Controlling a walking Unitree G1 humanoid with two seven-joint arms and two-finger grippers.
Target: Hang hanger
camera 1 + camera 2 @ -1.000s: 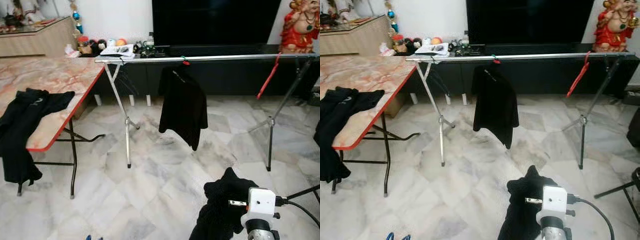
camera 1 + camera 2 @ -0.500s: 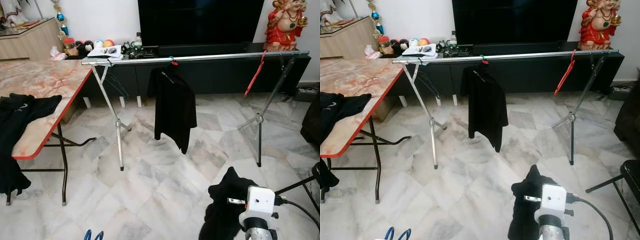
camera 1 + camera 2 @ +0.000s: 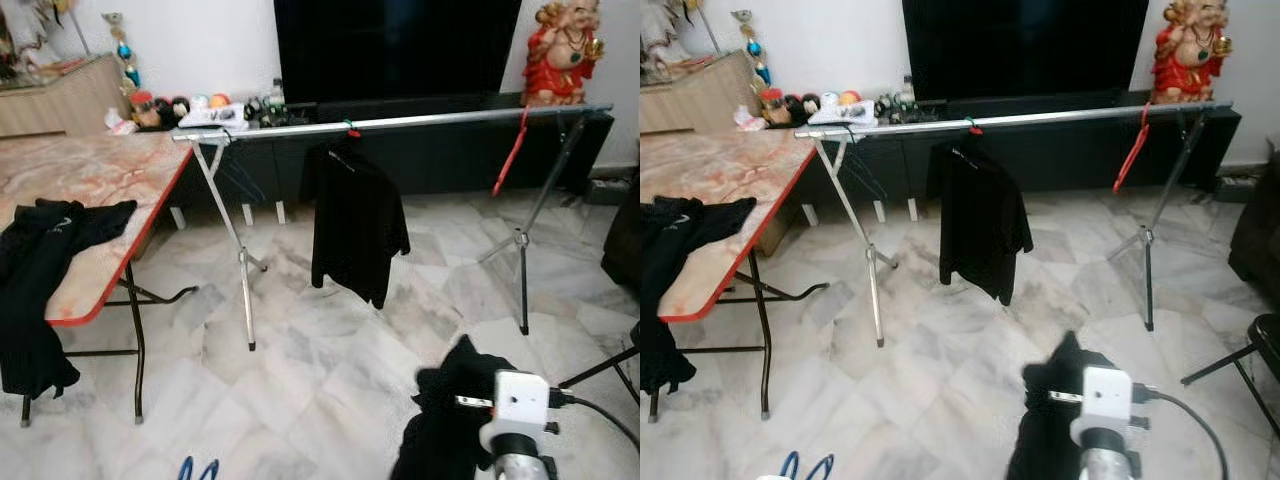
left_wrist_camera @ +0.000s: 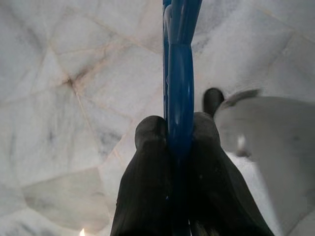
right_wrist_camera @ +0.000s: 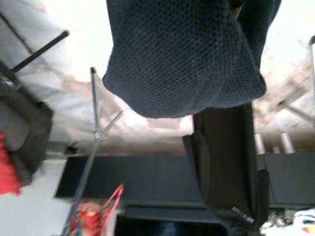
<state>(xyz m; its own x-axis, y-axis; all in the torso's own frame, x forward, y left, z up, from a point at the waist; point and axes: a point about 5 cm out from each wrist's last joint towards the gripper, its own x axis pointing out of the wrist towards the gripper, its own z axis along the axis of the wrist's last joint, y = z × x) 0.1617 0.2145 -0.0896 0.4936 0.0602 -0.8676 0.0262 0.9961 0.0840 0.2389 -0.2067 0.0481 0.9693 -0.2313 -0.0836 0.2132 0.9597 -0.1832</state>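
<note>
Clamped between the two black fingers (image 4: 147,162) of the left hand (image 4: 178,147), a blue hanger (image 4: 180,73) is seen in the left wrist view, its long axis running straight out along the fingers over the marble floor (image 4: 74,98). In the head views the blue tips of that hanger (image 3: 198,468) are seen low at the near left edge, pointing up and away from the robot. The right hand (image 3: 470,400) is at the near right, beyond its white wrist camera (image 3: 520,400), and is buried in a black garment (image 3: 450,420) that hangs from it; whether its fingers are closed cannot be told, as they are hidden by the cloth (image 5: 182,59).

Farther off, a long metal drying rail (image 3: 420,122) is stretched left to right on crossed legs. A black shirt (image 3: 357,220) is hung near its middle, and a red hanger (image 3: 510,160) dangles toward its right end. At the left, a marble-patterned table (image 3: 110,190) with a red edge carries another black garment (image 3: 45,270) draped over its near side. Behind the rail a dark TV (image 3: 400,45) and a red figurine (image 3: 560,50) are seen.
</note>
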